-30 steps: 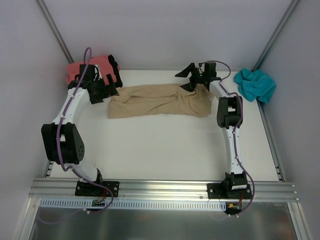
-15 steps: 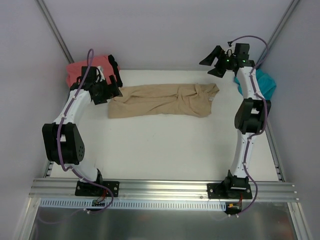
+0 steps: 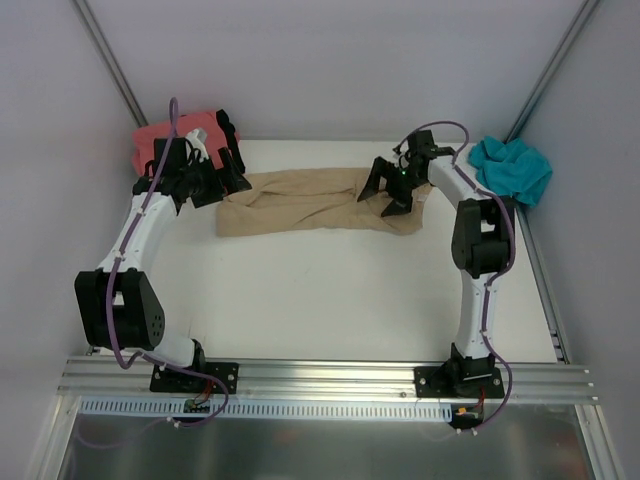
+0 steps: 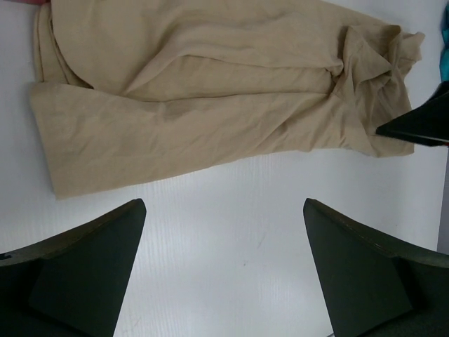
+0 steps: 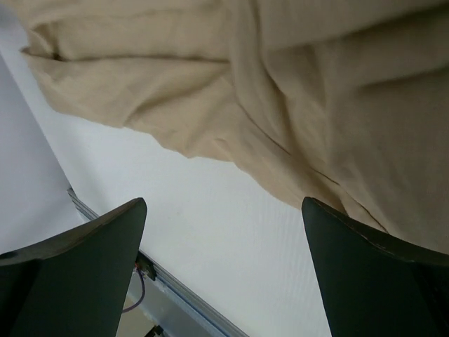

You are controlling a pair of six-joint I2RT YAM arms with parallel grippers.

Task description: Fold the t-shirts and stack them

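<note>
left gripper point(image 4: 223, 210) wide, empty | right gripper point(image 5: 223, 207) wide too, nothing in it | tan t-shirt point(image 4: 196, 105) rumpled just past both sets of my fingertips | risk imo: pinching only the top layer of those bunched folds, so it drags crooked
</note>
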